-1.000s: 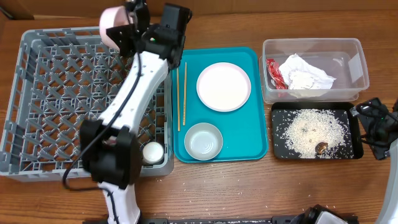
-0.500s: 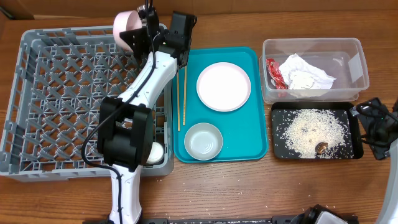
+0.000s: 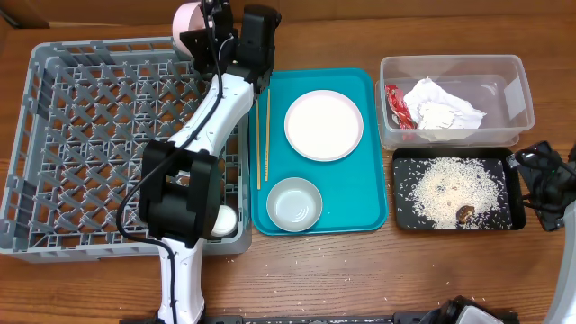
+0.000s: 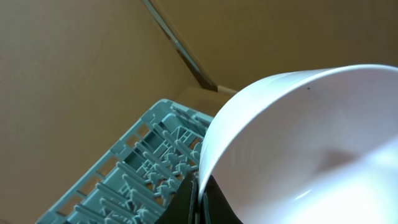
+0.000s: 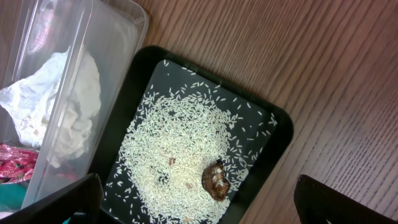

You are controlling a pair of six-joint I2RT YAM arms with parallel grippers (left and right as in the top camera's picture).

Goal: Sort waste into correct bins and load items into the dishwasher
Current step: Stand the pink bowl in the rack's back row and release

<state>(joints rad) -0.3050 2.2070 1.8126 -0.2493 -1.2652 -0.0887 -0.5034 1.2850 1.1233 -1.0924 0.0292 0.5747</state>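
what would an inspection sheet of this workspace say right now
surface: wooden table
job's things: plate, bowl and chopsticks on the teal tray; cup in the dish rack's near right corner; wrapper and napkin in the clear tub; rice and brown lump in the black tray
clutter: a few pale specks, likely rice, on the table before the teal tray
grippers: left jaws shut on the held bowl's rim, over the rack's far right corner; right jaws open, empty, beside the black tray
cables: black cable loops along the left arm
surroundings: brown board wall behind the rack
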